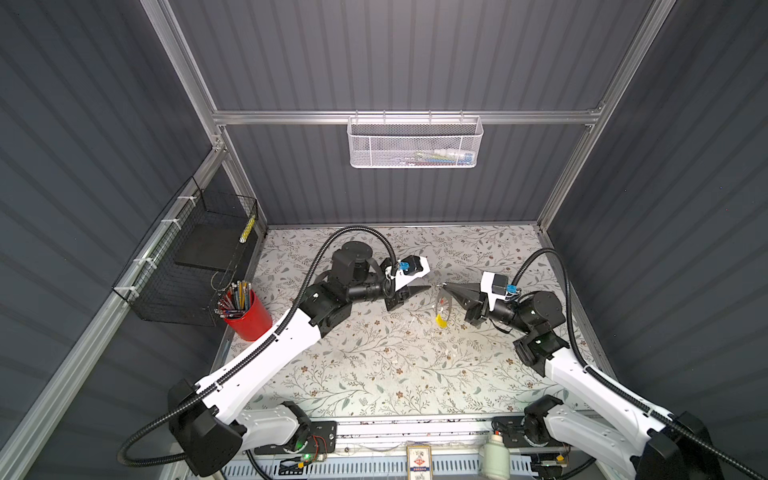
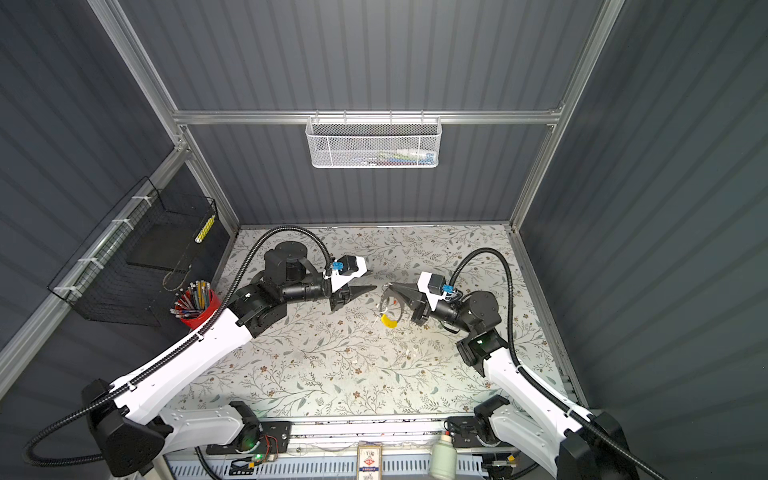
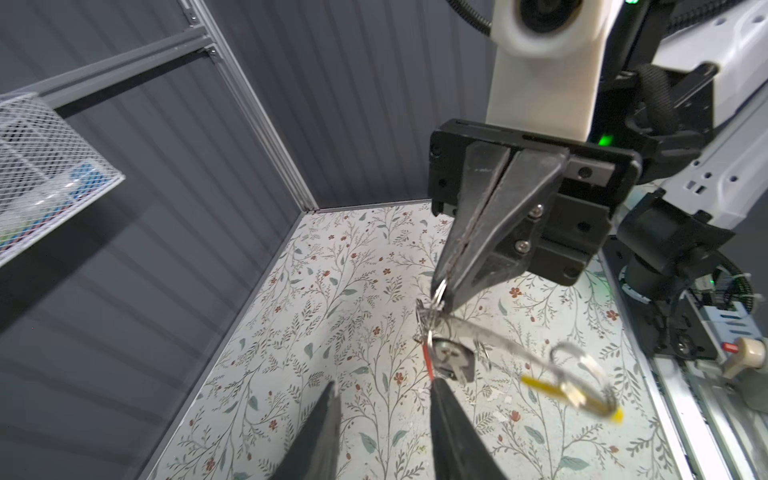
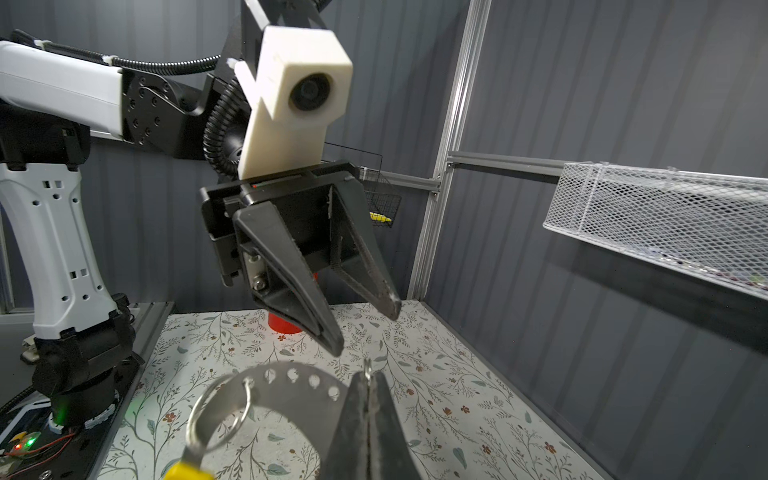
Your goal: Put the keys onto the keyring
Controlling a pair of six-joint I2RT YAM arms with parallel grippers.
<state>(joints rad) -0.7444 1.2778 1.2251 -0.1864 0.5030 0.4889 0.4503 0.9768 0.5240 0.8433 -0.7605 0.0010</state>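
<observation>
Both arms reach inward above the floral-covered desk (image 1: 374,365), wrists level, tips almost meeting near mid-desk. The right gripper (image 3: 441,291) has its jaws clenched on the keyring (image 4: 291,392), which hangs below them with its yellow segment (image 1: 439,319) lowest. The left gripper (image 4: 365,328) faces it, jaws released and nothing between them. In both top views the hoop is a faint glint and the keys are too small to make out. Only the left wrist view shows the keys (image 3: 451,359), bunched at the hoop just under the right jaws, an orange-red tag edge-on beside a darker one; the hoop's far end is blurred. Whether the left jaws touch them cannot be told. The right wrist view shows a perforated metal band and a split ring (image 4: 218,415), the yellow segment cut off at its edge.
</observation>
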